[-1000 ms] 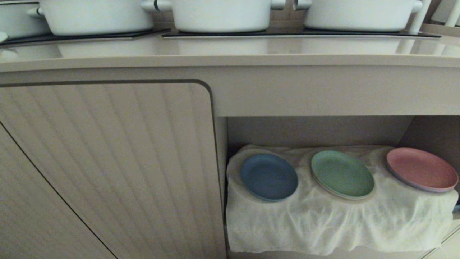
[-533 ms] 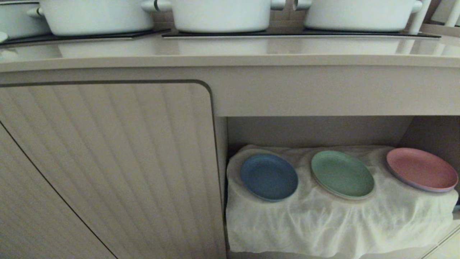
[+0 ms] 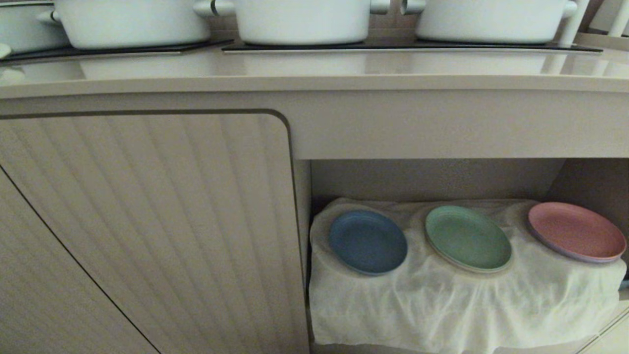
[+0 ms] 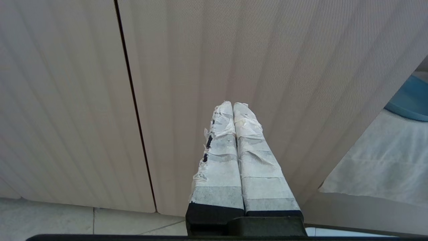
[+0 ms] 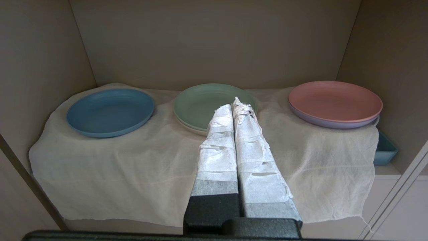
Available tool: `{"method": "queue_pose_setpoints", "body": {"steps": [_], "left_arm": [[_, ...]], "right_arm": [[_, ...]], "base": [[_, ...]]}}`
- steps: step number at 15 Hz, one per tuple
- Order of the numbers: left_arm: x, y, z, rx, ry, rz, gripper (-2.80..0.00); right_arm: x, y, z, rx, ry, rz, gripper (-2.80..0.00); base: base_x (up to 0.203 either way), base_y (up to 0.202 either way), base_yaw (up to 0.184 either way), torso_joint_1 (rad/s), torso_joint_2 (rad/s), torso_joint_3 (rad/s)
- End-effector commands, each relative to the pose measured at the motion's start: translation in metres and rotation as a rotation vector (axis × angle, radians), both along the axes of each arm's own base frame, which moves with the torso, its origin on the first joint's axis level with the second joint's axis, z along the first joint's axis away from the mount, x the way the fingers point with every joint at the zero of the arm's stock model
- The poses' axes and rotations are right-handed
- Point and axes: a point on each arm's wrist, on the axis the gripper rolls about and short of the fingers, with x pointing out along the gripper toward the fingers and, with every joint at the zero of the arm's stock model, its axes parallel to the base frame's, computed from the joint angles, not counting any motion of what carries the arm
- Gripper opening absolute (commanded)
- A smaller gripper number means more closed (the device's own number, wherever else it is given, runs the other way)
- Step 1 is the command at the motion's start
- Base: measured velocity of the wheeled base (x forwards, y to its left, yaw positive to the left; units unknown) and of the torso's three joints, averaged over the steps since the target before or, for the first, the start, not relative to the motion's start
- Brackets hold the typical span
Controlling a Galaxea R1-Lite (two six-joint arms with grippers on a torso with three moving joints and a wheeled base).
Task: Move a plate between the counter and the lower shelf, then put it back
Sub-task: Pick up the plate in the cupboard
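The light-blue plate [image 3: 367,241] [image 5: 110,111] lies flat at the left end of the lower shelf [image 3: 442,179], on its white cloth [image 3: 452,305]. A sliver of the plate [image 4: 409,100] also shows in the left wrist view. The beige counter [image 3: 314,73] runs above the recess. My right gripper [image 5: 234,103] is shut and empty, held in front of the shelf and pointing towards the green plate, clear of the cloth. My left gripper [image 4: 233,104] is shut and empty, facing the ribbed cabinet door. Neither arm shows in the head view.
A green plate [image 3: 468,238] lies mid-shelf and a pink plate [image 3: 576,231] at the right, each stacked on another plate. White pots [image 3: 300,19] stand on black cooktop panels [image 3: 408,46]. The ribbed door [image 3: 147,221] closes the left side. A teal tray [image 5: 384,150] sits under the cloth's right end.
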Motion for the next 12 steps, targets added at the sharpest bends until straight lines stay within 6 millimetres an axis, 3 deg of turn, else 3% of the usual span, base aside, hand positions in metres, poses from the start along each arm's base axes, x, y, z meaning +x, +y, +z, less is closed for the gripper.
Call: {"method": "queue_pose_setpoints", "body": {"steps": [1,12], "left_arm": [[0.0,0.0,-0.0002,-0.001,0.0,0.001,-2.8],[0.0,0.0,-0.0002,-0.001,0.0,0.001,-2.8]], "right_arm": [[0.0,0.0,-0.0001,0.0,0.001,0.0,-2.8],[0.0,0.0,0.0001,0.001,-0.001,0.0,-2.8]], "base": [[0.0,0.0,0.0,0.0,0.0,0.0],[0.0,0.0,0.0,0.0,0.0,0.0]]}}
